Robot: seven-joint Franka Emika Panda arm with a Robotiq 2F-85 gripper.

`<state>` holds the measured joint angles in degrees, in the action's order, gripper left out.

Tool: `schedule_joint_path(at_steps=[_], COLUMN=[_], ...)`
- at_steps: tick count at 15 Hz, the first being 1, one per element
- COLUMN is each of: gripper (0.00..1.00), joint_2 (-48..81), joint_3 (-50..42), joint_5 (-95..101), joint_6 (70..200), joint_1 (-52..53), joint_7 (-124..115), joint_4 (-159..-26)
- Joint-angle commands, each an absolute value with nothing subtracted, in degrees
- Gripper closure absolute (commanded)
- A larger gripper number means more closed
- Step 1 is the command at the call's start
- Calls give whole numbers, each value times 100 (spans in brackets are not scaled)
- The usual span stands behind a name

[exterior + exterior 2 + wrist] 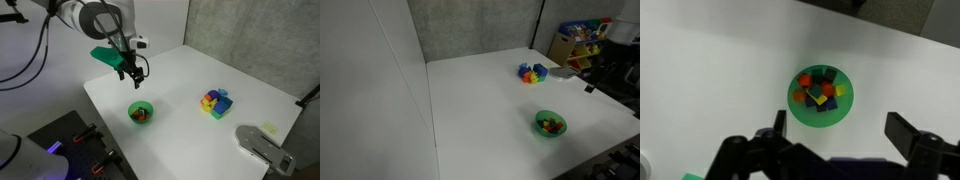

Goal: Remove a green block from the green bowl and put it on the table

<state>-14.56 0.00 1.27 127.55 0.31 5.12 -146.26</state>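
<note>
Above the green bowl the claw hovers, spread wide, and the tiny green block looks light and rigid, best pinched across opposite flat faces.

Robotics lab or research room, by the look. Plain white worktop with a robot arm reaching over it, loose black cables hanging behind. Dark equipment with a purple glow sits beside the worktop's near edge. Grey textured partition panels close off the back. In an exterior view, a shelf crowded with colourful items, too small to identify.
</note>
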Motion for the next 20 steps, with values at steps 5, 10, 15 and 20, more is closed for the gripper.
schedule_joint_path(at_steps=[5,10,15,20], gripper=[0,0,0,0], joint_2=[-787,-694,-12,778], joint_3=[-21,-19,-47,12], joint_5=[221,221,229,229], joint_6=[13488,13534,14440,15235], joint_1=[50,48,16,-4], joint_7=[1081,1102,1167,1324], joint_4=[-14717,-14714,-14648,-14592])
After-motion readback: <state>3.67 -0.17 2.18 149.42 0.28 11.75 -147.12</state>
